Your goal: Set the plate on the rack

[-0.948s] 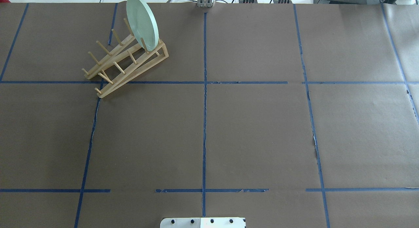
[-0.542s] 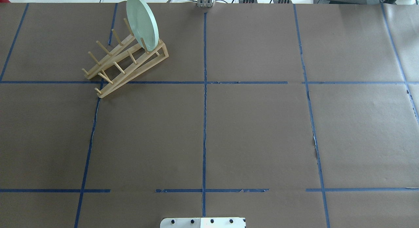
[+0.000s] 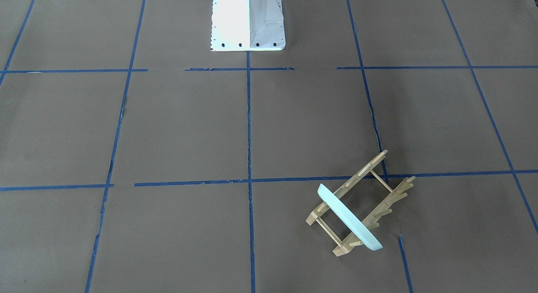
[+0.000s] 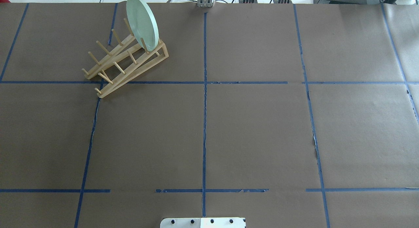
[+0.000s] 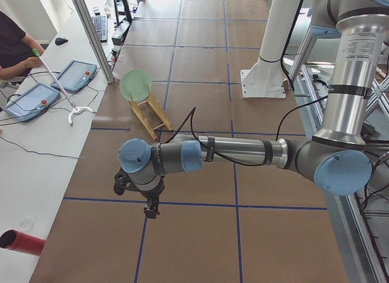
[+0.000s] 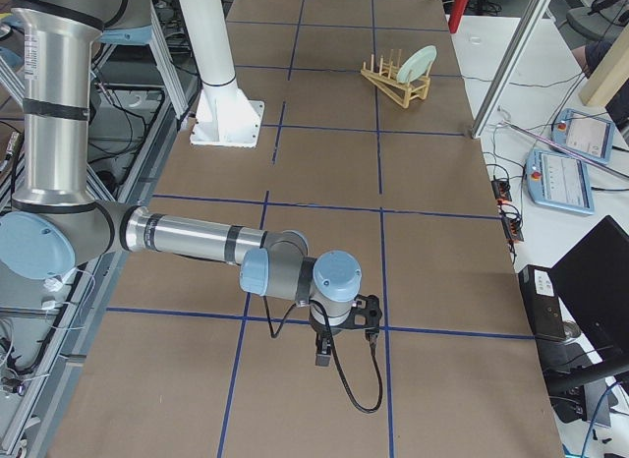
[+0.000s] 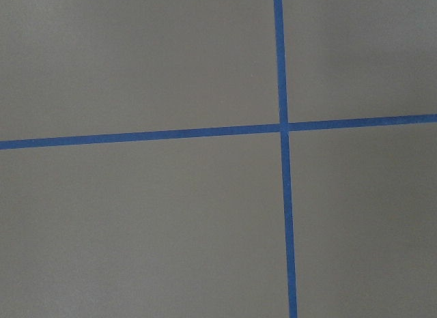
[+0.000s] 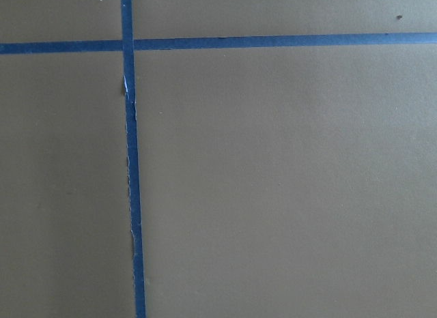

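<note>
Well, the plate [image 4: 142, 23] stands on edge in the rack [image 4: 126, 62], pegs [image 4: 144, 44] propping it; left gripper [image 5: 149, 211] and right gripper [image 6: 322, 358] hang away, grip state I can't tell.

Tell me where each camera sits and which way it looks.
Front-facing: across the table, facing the robot's base; plate in rack.
Overhead: above the table, looking down; shares plate, rack, base.
Exterior left: table's end; left arm near.
Exterior right: opposite end; right arm near.
Wrists: straight down at blue tape; no robot part shows.
</note>
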`<state>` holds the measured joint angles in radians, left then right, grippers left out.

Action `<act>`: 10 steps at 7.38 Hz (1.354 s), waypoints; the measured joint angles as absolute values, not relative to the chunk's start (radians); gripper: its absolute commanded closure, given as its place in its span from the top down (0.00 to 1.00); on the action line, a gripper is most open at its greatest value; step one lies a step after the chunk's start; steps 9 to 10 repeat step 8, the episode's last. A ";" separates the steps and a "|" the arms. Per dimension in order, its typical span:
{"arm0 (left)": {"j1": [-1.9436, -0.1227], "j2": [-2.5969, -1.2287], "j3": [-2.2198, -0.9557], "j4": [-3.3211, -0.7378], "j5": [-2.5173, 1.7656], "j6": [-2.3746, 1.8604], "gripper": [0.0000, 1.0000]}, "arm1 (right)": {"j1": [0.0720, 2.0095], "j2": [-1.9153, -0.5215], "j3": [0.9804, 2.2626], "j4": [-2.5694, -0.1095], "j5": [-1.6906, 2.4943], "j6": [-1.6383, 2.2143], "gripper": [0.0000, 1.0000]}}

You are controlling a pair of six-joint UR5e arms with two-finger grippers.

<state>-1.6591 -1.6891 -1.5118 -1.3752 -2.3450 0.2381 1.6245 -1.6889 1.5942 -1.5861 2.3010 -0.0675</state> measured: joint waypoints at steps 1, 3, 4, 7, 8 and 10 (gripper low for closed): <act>-1.659 -1.693 -1.513 -1.379 -2.344 0.236 1.00 | 1.625 -1.689 1.594 -1.586 2.301 -0.068 1.00; -1.658 -1.696 -1.519 -1.376 -2.341 0.235 1.00 | 1.624 -1.689 1.595 -1.586 2.301 -0.068 1.00; -1.658 -1.695 -1.523 -1.375 -2.341 0.236 1.00 | 1.624 -1.689 1.595 -1.586 2.301 -0.067 1.00; -1.658 -1.697 -1.527 -1.370 -2.341 0.239 1.00 | 1.625 -1.689 1.594 -1.586 2.301 -0.068 1.00; -1.658 -1.692 -1.524 -1.370 -2.341 0.240 1.00 | 1.624 -1.689 1.594 -1.586 2.301 -0.067 1.00; -1.658 -1.692 -1.524 -1.370 -2.341 0.240 1.00 | 1.624 -1.689 1.594 -1.586 2.301 -0.067 1.00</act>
